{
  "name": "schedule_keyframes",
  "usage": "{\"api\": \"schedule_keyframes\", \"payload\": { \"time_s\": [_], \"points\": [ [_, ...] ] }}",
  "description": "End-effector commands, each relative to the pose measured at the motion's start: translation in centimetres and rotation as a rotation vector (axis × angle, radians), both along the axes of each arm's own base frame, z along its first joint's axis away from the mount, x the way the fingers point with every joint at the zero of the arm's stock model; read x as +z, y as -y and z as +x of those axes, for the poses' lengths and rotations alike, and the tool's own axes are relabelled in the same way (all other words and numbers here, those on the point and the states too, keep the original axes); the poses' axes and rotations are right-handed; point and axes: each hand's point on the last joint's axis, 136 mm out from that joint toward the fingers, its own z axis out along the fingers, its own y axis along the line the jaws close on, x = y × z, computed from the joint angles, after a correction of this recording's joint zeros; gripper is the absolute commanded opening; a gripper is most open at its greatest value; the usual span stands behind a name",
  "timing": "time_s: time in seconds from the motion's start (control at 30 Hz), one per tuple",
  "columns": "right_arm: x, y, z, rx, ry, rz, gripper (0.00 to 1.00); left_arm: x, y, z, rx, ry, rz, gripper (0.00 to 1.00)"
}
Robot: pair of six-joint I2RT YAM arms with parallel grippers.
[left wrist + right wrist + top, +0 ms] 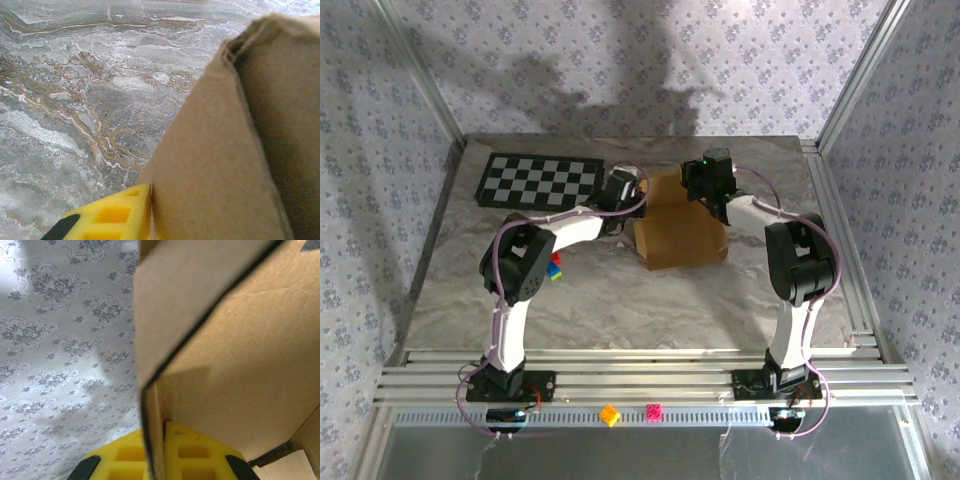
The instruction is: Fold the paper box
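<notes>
Where the grey marble table (pixel 620 310) lies under flowery walls, two arms rise from the near edge and bend in toward the middle. The left arm (pixel 515 270) goes up from its base, folds at a dark elbow, then stretches its white part to the right and away. The right arm (pixel 800 260) does the same on the other side, with its elbow up high and its white part reaching to the left. Both wrists meet at the far end of the paper box (pixel 685 240). The brown box sits in the middle of the table, just right of the checkerboard mat (pixel 540 180), and some of its flaps stand up at the back. The right gripper (pixel 152 452) pinches one thin cardboard wall, with a yellow finger pressed on each side of it. The left gripper (pixel 638 200) is at the box's far left corner. One yellow finger (pixel 117 215) touches the outside of a cardboard flap there. Its other finger is hidden, so I cannot tell if the gripper holds the flap. Some little coloured blocks (pixel 555 268) lie by the left elbow. An orange block (pixel 610 415) and a pink block (pixel 653 411) sit on the metal rail in front.
</notes>
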Motion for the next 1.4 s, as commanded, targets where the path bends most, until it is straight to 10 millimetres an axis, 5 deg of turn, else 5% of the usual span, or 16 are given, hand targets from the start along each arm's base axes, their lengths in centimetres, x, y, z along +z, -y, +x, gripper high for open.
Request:
{"api": "schedule_keyframes", "payload": {
  "time_s": [0.0, 0.13, 0.27, 0.47, 0.53, 0.7, 0.9, 1.23, 1.37],
  "points": [
    [0.3, -1.1, -1.6, 0.012, -0.022, 0.022, 0.0, 0.1, -1.2, 1.8, 0.089, 0.019, 0.002, 0.23],
    [-0.1, -1.4, -2.0, 0.003, -0.022, 0.026, 0.0, -0.4, -1.8, 2.2, 0.136, 0.008, 0.026, 0.19],
    [0.1, -1.6, -2.3, 0.001, -0.018, 0.027, 0.0, -0.7, -3.0, 2.5, 0.217, 0.0, 0.056, 0.0],
    [0.4, -1.7, -2.4, -0.004, -0.01, 0.016, 0.0, -1.7, -4.6, 2.6, 0.32, -0.036, 0.101, 0.0],
    [-1.1, -1.5, -3.1, 0.004, -0.032, -0.014, 0.0, -1.9, -4.7, 2.6, 0.329, -0.044, 0.104, 0.0],
    [-1.4, -1.3, -3.6, 0.017, 0.015, -0.042, 0.0, -2.1, -5.3, 2.6, 0.352, -0.052, 0.144, 0.0],
    [-1.3, -0.8, -3.9, 0.028, 0.036, -0.028, 0.14, -1.9, -6.5, 2.4, 0.376, -0.045, 0.233, 0.0],
    [-1.9, -1.2, -3.7, 0.071, -0.007, -0.009, 0.06, -2.3, -6.6, 2.4, 0.362, -0.057, 0.29, 0.0],
    [-1.7, -0.8, -3.9, 0.064, -0.007, -0.013, 0.14, -2.4, -6.6, 2.3, 0.357, -0.054, 0.298, 0.0]
  ]
}}
